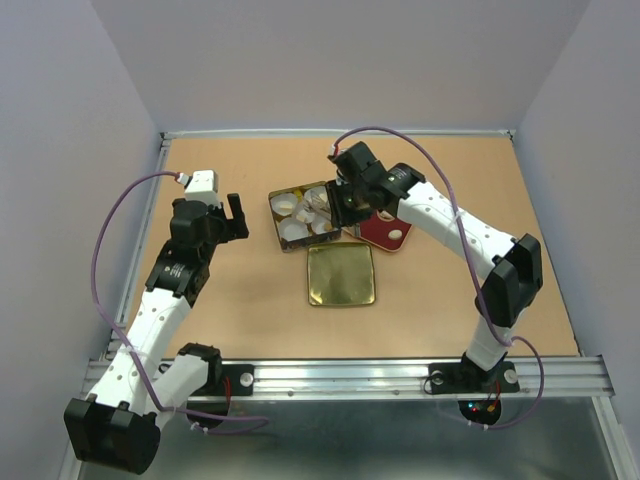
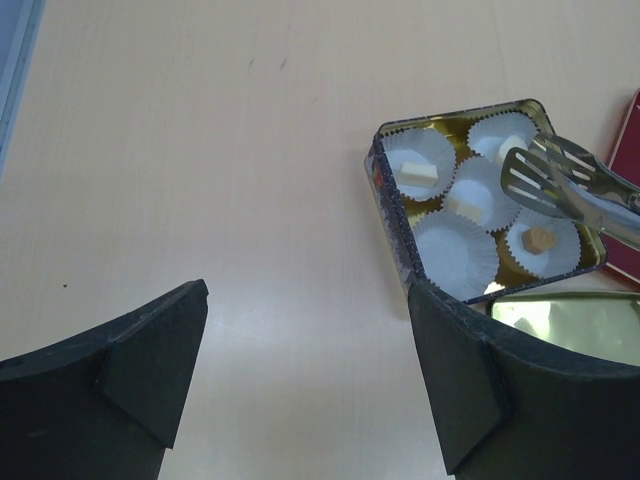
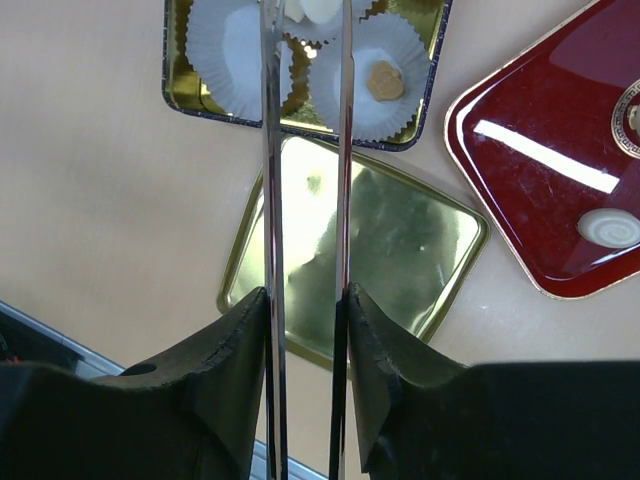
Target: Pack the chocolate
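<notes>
Right tool: clenched on a pair of metal tongs, with both tong arms pinched between its pads. The arms run nearly parallel with a narrow gap between them. In the left wrist view the slotted tong tips sit over the right half of the tin. I cannot tell whether anything is held between the tips.

Left tool: released, jaws spread wide, with only bare desk showing between them. It sits to the left of the tin, near it but not touching.

Tin: gold inside, dark wall, open, and lined with white paper cups.

Chocolate seen:
- cream block in a cup at the tin's left side
- second cream block in the middle cup, just beside the tong tips
- tan lump in a cup at the tin's near right corner
- round white piece on the red tray, outside the tin

The cup nearest the left tool shows only paper.

The gold lid lies flat on the desk just beside the tin's near edge. The red tray lies to the right of the tin, close to the lid's corner.
</notes>
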Robot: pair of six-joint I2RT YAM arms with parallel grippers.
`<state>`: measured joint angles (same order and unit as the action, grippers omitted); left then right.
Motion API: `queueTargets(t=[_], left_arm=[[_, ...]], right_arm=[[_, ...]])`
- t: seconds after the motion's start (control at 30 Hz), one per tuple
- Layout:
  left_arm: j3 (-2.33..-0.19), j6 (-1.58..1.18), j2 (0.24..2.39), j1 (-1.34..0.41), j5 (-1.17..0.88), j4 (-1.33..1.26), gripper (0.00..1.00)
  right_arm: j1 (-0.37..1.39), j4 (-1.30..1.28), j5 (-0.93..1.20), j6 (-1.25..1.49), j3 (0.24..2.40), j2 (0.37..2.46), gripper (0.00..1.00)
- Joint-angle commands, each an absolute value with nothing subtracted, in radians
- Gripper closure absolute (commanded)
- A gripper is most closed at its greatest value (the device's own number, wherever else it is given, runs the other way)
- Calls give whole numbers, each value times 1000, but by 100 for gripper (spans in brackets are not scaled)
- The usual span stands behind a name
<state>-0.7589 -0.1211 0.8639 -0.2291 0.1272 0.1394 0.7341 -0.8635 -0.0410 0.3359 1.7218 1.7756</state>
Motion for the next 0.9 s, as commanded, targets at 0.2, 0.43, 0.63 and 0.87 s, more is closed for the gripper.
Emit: queueTargets(t=[0.2, 0.43, 0.63, 0.87], left_arm=[[-755, -115, 864, -229, 144, 118, 7], [-761, -114, 876, -230, 132, 114, 7], [-764, -121, 876, -230, 120, 107, 7], [-765, -126, 881, -229, 103, 107, 7]], right_arm=[[739, -824, -47, 319, 1802, 1772, 56], [733, -828, -136, 313, 1783, 1701, 57], [657, -842, -176, 311, 1649, 1562, 57], [543, -859, -189, 279, 1475, 1436, 57]])
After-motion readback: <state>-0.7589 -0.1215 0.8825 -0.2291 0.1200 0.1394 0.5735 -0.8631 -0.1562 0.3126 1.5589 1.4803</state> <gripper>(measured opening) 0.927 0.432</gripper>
